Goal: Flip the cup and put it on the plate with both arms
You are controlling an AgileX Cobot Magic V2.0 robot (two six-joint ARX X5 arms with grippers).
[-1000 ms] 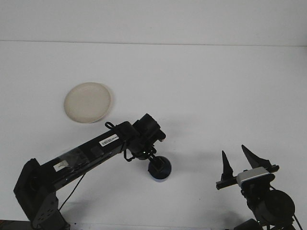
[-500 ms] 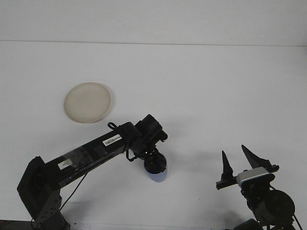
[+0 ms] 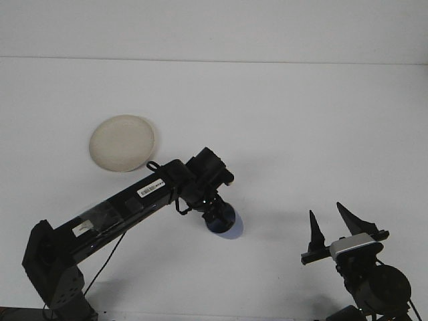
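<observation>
Lifted since earlier: left gripper (image 3: 217, 215) pinched small blue plastic cup (image 3: 224, 223) between fingers; light, rigid, rim-graspable. Right gripper (image 3: 332, 227) spread.

One round cream plate (image 3: 122, 143) lies on one white table (image 3: 301, 127). There is one blue cup (image 3: 223, 221). Two black robot arms are in view, each ending in one gripper: the left gripper (image 3: 215, 212) at the cup, and the right gripper (image 3: 334, 231) near the lower right corner.

Left pincer (image 3: 215, 212) clamped, right pincer (image 3: 332, 227) spread wide.
</observation>
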